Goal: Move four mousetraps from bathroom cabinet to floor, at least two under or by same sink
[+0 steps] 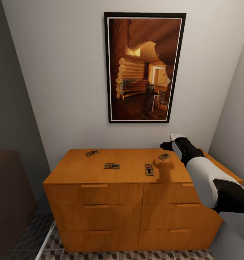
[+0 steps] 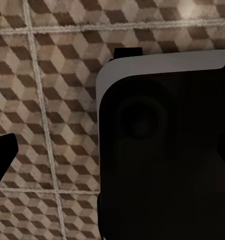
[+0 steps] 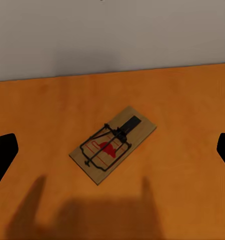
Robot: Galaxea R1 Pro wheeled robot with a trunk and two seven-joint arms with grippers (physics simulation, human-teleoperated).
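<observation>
Four mousetraps lie on top of the orange-brown cabinet (image 1: 114, 216): one at the back left (image 1: 92, 153), one in the middle (image 1: 112, 165), one towards the front right (image 1: 149, 169) and one at the back right (image 1: 164, 156). My right gripper (image 1: 168, 146) hovers just above the back-right one. In the right wrist view that mousetrap (image 3: 112, 145) lies flat between the two wide-apart fingertips (image 3: 3, 152), untouched; the right gripper (image 3: 112, 150) is open. My left gripper (image 2: 112, 155) hangs low over the bathroom floor (image 2: 57, 75), open and holding nothing.
A framed picture (image 1: 145, 68) hangs on the wall behind the cabinet. Walls close in on the left and right. A dark brown object (image 1: 9, 202) stands at the left. My own dark and white body part (image 2: 162, 145) blocks much of the left wrist view.
</observation>
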